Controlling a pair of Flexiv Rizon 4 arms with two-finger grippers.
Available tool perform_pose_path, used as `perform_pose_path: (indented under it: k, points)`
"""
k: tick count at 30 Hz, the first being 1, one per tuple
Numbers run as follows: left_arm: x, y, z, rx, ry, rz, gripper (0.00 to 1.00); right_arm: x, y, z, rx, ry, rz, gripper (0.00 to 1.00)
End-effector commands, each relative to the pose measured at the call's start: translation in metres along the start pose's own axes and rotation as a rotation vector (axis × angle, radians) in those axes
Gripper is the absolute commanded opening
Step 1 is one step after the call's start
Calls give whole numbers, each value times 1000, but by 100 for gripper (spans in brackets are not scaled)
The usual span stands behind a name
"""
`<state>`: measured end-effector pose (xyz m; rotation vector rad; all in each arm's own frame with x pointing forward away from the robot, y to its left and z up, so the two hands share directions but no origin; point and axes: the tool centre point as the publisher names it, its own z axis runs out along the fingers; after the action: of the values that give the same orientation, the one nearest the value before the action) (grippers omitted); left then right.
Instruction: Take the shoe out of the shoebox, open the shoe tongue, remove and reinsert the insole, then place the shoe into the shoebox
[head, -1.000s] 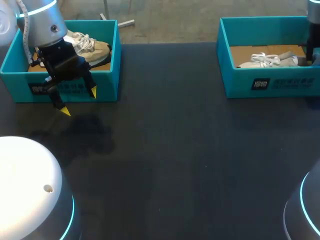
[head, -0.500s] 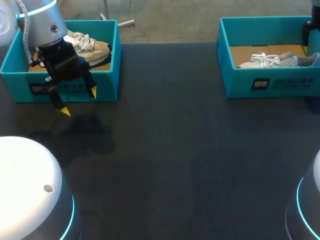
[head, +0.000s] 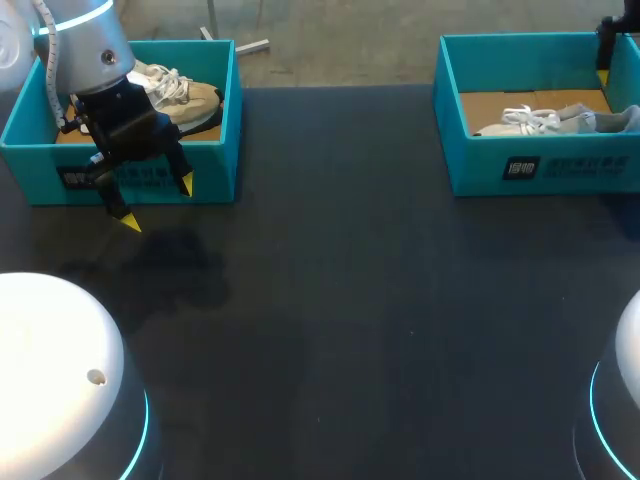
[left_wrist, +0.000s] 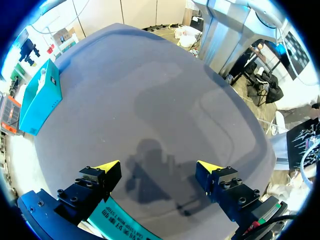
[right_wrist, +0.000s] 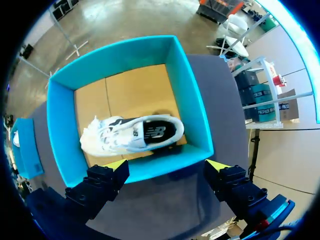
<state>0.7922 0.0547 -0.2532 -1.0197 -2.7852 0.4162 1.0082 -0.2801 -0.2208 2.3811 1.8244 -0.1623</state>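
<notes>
Hanging over the right shoebox (right_wrist: 192, 100), the right gripper (right_wrist: 167, 165) has its two yellow-tipped fingers spread wide with nothing between them. In the right wrist view the tips sit over the box's near wall, one toward each end of it. Inside, a white shoe (right_wrist: 132, 135) lies on the brown cardboard floor (right_wrist: 130, 85), close along that near wall. Its opening faces upward so the dark insole (right_wrist: 157, 131) shows, with the toe end toward one side wall and the heel toward the other. The shoe touches neither finger. In the head view this box stands at the table's far right, and the shoe lies along its front wall. Only a dark sliver of the right arm (head: 606, 40) shows there, at the box's far corner.

The left gripper (head: 158, 203) is at the far left of the black table (head: 340, 300), just in front of the left shoebox (head: 228, 120). Its fingers are apart and point down at the dark tabletop, holding nothing. A tan shoe (head: 185, 95) rests inside that box, behind the gripper, toward the box's right side. The left wrist view shows the fingers parted over the table surface, with the gripper's shadow (left_wrist: 150, 155) ahead of them. A strip of the teal box wall lies just under the gripper, between the finger bases.
</notes>
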Motion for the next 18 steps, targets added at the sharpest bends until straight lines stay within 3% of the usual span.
perform_pose_path:
  k: [1, 15, 18]
  points:
    - [1, 0, 0, -3, 0, -1, 100, 1, -13, -14, -4, 30, -27, 100]
    - [1, 0, 0, -3, 0, -1, 100, 1, -13, -14, -4, 30, -27, 100]
    - [1, 0, 0, -3, 0, -1, 100, 7, -25, -16, 13, 48, -22, 100]
